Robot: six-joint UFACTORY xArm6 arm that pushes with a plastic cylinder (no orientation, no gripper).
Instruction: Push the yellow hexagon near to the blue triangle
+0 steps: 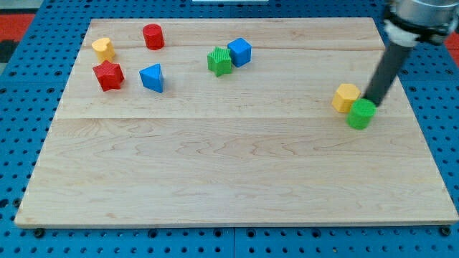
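Observation:
The yellow hexagon [346, 97] lies at the view's right on the wooden board [229, 165]. A green round block [361, 113] touches it at its lower right. My tip [371, 101] stands just right of the yellow hexagon, at the green block's upper edge. The blue triangle [152, 77] lies far off at the view's upper left.
A yellow heart-shaped block [103, 48], a red cylinder [153, 36] and a red star [108, 75] lie near the blue triangle. A green star [219, 61] and a blue cube [239, 51] lie at the top middle. Blue pegboard [21, 86] surrounds the board.

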